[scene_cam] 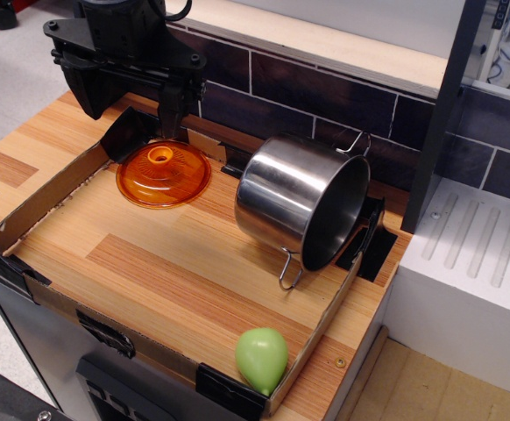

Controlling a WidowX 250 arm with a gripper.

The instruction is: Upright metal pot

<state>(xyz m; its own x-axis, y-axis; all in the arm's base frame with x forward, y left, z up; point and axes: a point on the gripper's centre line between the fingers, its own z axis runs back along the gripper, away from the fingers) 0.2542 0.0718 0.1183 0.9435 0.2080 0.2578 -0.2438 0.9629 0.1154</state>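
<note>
The metal pot [299, 200] is a shiny steel cylinder lying on its side at the right of the wooden tray, its dark opening facing right and toward me. One wire loop handle [290, 270] hangs at its lower rim, another sticks up at the top rim [353, 140]. The gripper [172, 118] hangs at the back left, well left of the pot, just above the orange lid [163, 173]. Its fingers are dark and seen from behind, and the jaws stand wide open.
The orange translucent domed lid lies at the tray's back left. A green pear-shaped object [262, 359] sits at the front right corner. A low cardboard wall [36, 209] rims the wooden tray. A dark tiled wall [308, 88] stands behind, a white unit [474, 263] to the right.
</note>
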